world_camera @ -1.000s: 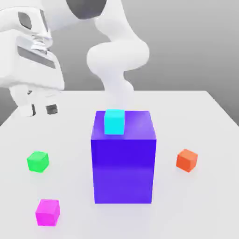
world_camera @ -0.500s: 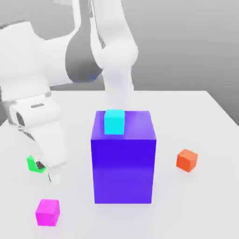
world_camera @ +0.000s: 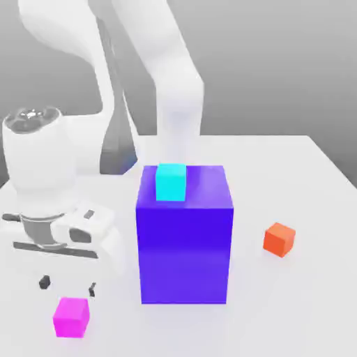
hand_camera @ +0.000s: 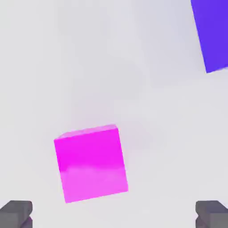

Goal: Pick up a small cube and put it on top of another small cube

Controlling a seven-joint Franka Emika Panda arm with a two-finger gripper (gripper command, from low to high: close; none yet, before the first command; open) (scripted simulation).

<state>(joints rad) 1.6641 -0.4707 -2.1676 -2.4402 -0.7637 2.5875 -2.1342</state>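
1. A white Panda arm leans low over a pale table, its gripper pointing down with both dark fingertips spread wide and holding nothing.
2. The small magenta cube sits on the table just below the gripper, at about seven o'clock from the big blue-violet block, not touching the fingers.
3. In the hand view, the magenta cube lies between the two open fingertips, a corner of the blue-violet block well apart from it.
4. A cyan cube rests on top of the block.
5. An orange cube stands alone at three o'clock from the block.
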